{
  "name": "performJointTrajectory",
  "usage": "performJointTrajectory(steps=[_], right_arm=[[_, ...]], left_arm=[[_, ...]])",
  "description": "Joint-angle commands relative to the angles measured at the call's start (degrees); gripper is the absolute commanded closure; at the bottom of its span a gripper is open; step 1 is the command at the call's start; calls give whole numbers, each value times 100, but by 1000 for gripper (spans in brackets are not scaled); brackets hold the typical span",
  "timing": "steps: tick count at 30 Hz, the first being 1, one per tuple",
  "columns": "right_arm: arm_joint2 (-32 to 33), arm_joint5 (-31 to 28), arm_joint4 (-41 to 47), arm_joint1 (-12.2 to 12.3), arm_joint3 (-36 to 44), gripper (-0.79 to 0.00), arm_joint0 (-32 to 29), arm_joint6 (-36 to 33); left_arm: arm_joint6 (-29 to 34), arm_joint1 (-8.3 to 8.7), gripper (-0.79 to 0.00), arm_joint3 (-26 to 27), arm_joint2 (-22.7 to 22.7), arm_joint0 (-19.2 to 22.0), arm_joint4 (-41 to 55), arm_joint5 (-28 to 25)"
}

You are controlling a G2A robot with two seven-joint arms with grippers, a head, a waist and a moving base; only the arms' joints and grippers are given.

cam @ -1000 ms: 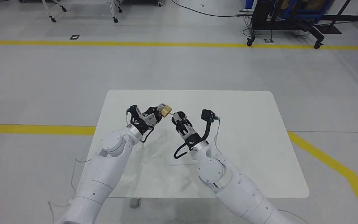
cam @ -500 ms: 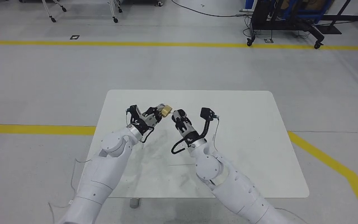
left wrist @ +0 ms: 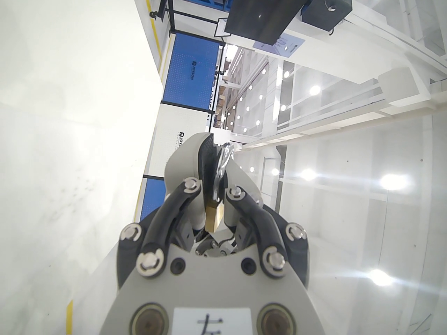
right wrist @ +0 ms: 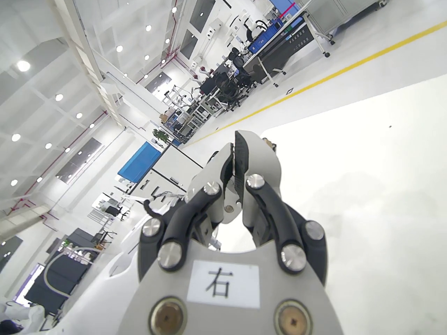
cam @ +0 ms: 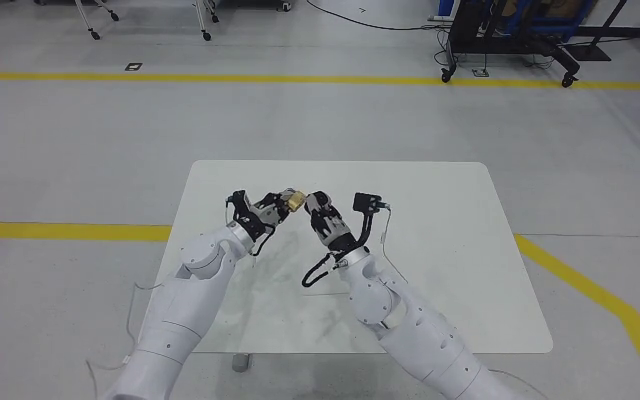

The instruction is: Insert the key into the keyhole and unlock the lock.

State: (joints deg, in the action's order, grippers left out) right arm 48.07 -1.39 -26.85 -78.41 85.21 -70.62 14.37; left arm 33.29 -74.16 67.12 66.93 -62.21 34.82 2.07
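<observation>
We see our left gripper (left wrist: 218, 148) pinching a brass padlock (left wrist: 213, 217) by its silver shackle (left wrist: 223, 162). The lock's body sticks out from the fingers, toward the right gripper, and is held up above the white table (cam: 450, 270). Our right gripper (right wrist: 234, 141) has its fingers pressed together, and we cannot tell whether a key lies between them. From above, the right gripper's tip stands just beside the padlock, facing the left gripper's tip.
</observation>
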Motion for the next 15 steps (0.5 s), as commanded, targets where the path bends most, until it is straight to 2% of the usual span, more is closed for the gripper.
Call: performJointTrajectory(steps=[1,6,15], right_arm=[[28,11,-293,10,-61,0,1,-4],[59,81,-837,7,-215,0,-11,72],[56,57,-1213,-48,-370,0,8,21]], left_arm=[[26,-3,0,-6,-11,6,-11,32],[86,-4,0,-31,-19,24,-38,127],[153,-14,0,-70,-57,55,-80,235]])
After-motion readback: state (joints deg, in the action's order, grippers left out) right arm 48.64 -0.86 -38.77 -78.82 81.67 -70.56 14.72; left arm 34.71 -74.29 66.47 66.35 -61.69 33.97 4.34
